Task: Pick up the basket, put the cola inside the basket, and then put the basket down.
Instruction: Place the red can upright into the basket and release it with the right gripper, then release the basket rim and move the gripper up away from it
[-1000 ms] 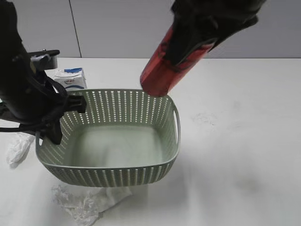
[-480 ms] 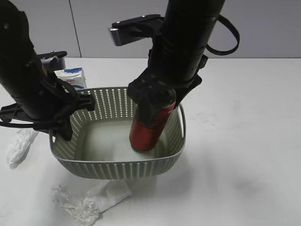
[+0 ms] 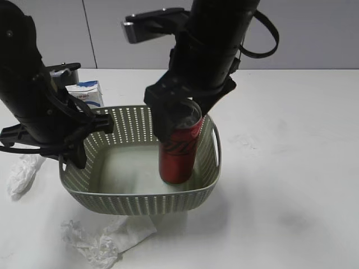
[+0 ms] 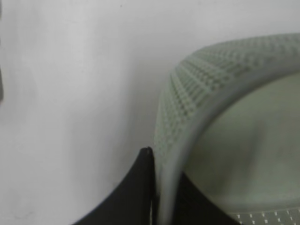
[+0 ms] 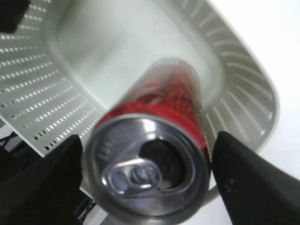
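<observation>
The pale green basket (image 3: 140, 203) hangs a little above the white table. My left gripper (image 3: 77, 152) is shut on its left rim; the left wrist view shows my jaws (image 4: 161, 190) pinching the wall of the basket (image 4: 197, 93). The red cola can (image 3: 178, 152) stands upright inside the basket, at its right side. My right gripper (image 3: 182, 115) is at the can's top with its fingers spread to either side. In the right wrist view the can's silver top (image 5: 150, 173) sits between the jaws (image 5: 147, 180) with small gaps. The basket's slotted wall (image 5: 37, 93) lies below.
A white-and-blue milk carton (image 3: 87, 92) stands behind the basket's left corner. Crumpled white wrappers lie in front of the basket (image 3: 101, 238) and at the left table edge (image 3: 19, 174). The table to the right is bare.
The can came down from a tilt above the basket's back rim and now stands inside. My right gripper opened off it. The basket shifted slightly right.
</observation>
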`<state>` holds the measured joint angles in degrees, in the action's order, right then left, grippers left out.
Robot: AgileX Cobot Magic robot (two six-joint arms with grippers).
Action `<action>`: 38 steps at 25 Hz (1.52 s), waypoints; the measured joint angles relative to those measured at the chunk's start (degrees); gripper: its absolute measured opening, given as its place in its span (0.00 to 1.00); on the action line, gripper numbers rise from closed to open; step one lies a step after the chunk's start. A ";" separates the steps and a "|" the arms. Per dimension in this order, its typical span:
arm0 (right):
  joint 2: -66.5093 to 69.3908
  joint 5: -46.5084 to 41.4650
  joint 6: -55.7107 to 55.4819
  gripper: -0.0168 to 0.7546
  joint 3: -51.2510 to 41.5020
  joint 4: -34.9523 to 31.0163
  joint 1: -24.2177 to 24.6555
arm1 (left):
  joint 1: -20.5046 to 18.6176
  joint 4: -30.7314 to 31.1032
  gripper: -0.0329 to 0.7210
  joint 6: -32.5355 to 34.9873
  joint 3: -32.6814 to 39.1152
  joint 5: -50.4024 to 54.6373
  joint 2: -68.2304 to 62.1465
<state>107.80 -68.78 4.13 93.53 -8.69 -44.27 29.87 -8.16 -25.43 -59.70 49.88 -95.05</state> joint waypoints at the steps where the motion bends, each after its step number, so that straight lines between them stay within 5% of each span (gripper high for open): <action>1: -0.13 0.00 0.00 0.86 0.85 -0.21 0.00 | 0.00 0.00 0.04 0.00 0.00 0.00 0.00; 7: -1.47 -0.06 0.11 0.86 8.16 0.87 0.32 | 0.00 0.00 0.04 0.00 0.00 0.14 0.00; 12: -1.58 -0.11 -0.37 0.85 10.74 11.97 3.77 | 0.00 0.00 0.04 0.00 0.00 0.48 0.00; 24: -2.22 -0.11 -1.74 0.79 9.80 10.77 30.23 | 0.00 -0.08 0.04 0.00 0.00 3.92 0.00; 30: -8.74 0.00 -1.82 0.78 1.63 10.55 36.99 | 0.00 -0.08 0.04 0.00 0.00 4.19 0.00; 38: -28.96 4.95 -1.93 0.78 -22.86 8.69 37.69 | 0.00 -0.18 0.04 0.00 0.00 4.26 0.00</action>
<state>78.85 -63.83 2.20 70.67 0.00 -6.58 29.87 -8.34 -25.43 -59.70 54.15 -95.05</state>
